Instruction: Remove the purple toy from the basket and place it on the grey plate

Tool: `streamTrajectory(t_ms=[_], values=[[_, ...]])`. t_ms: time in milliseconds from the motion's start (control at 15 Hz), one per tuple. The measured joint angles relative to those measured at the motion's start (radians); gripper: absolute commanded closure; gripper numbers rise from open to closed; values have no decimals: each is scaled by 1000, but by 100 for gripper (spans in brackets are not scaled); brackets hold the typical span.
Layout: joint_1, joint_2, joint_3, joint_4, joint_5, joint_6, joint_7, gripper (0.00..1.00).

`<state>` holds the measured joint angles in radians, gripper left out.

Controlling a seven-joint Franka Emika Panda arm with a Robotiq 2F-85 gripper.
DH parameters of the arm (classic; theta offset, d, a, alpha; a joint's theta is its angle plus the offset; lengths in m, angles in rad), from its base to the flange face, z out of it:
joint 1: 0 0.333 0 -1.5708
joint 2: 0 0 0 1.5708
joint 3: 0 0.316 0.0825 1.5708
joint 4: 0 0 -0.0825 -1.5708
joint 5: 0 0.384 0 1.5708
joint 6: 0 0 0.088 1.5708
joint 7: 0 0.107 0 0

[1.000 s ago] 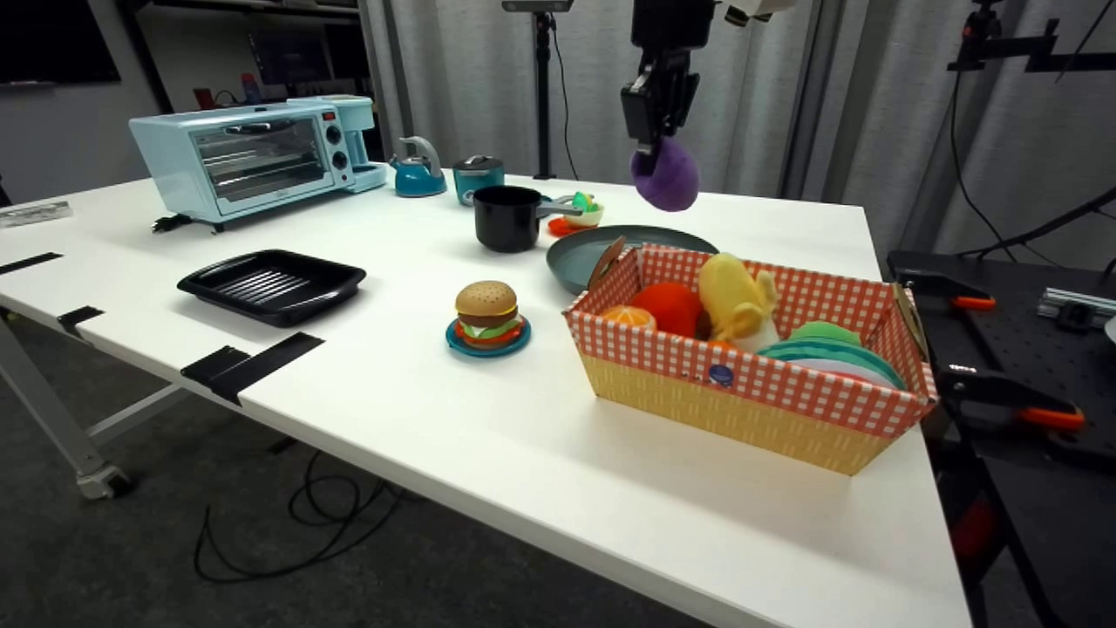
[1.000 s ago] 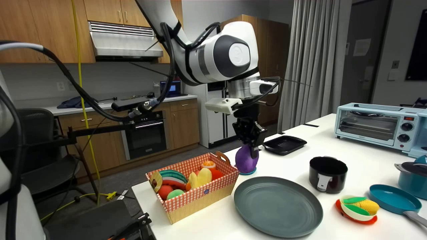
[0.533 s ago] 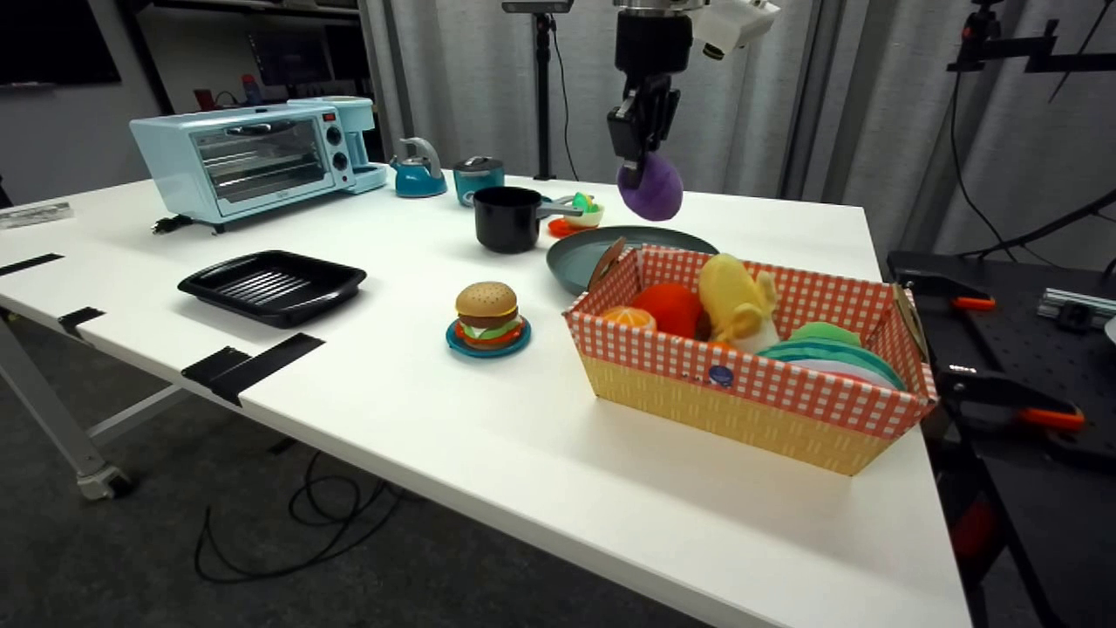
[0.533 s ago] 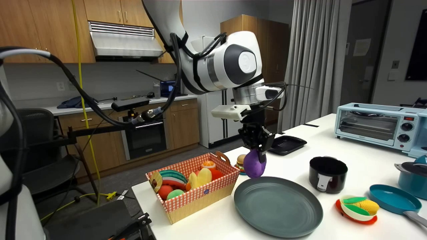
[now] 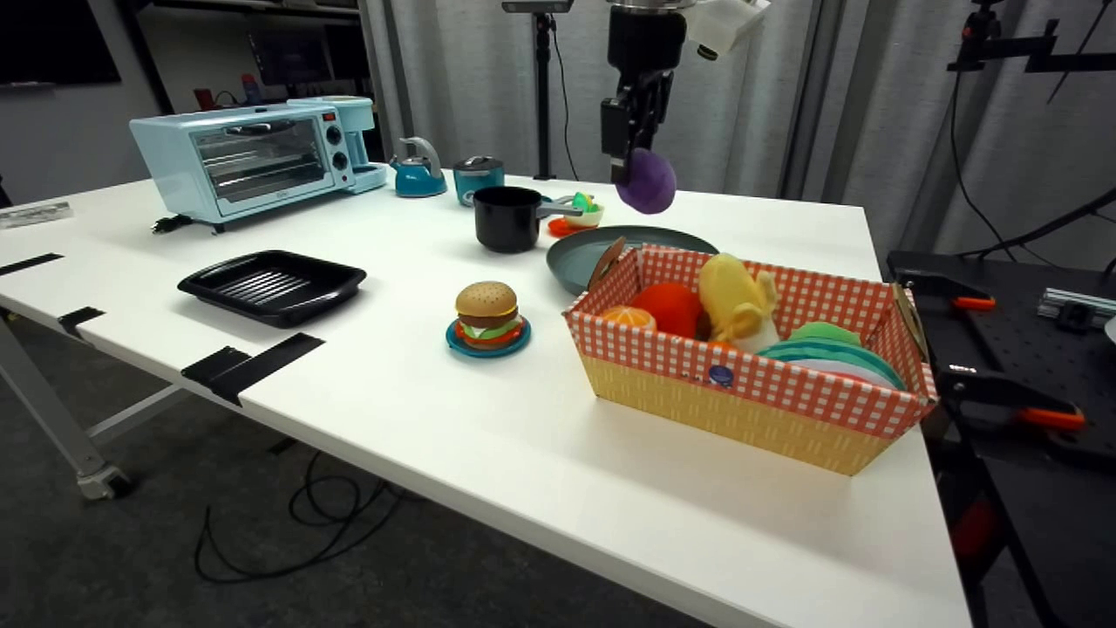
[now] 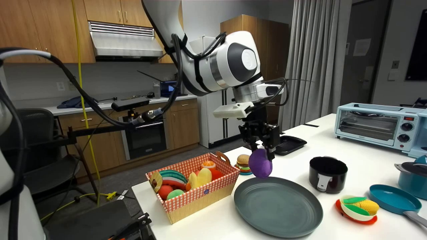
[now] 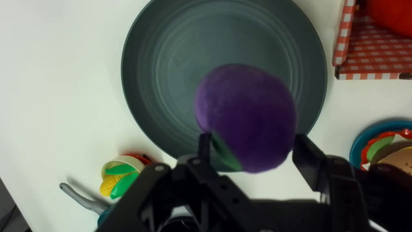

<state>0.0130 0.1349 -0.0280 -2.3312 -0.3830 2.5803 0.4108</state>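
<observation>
While the end effector (image 7: 252, 139) grips it aloft, the purple toy (image 7: 249, 112) looks plump, with a green patch

Bright, diffuse light on the white worktop (image 5: 410, 419); a dim, dark floor (image 5: 436, 576) below it

Small highlights streak the ridges of the black tray (image 5: 275, 283); in the wrist view faint, soft-edged shadows lie beside the grey handle (image 7: 84, 202) and the cream bowl (image 7: 132, 160); there the purple toy (image 7: 248, 112) and the jaws at its sides are blurred, the grey plate (image 7: 186, 58) beneath them crisper.
</observation>
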Motion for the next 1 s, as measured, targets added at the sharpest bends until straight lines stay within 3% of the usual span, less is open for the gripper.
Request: streamTrajectory(t_ms=[1000], values=[[31, -9, -1, 6, -42, 0, 36, 0]])
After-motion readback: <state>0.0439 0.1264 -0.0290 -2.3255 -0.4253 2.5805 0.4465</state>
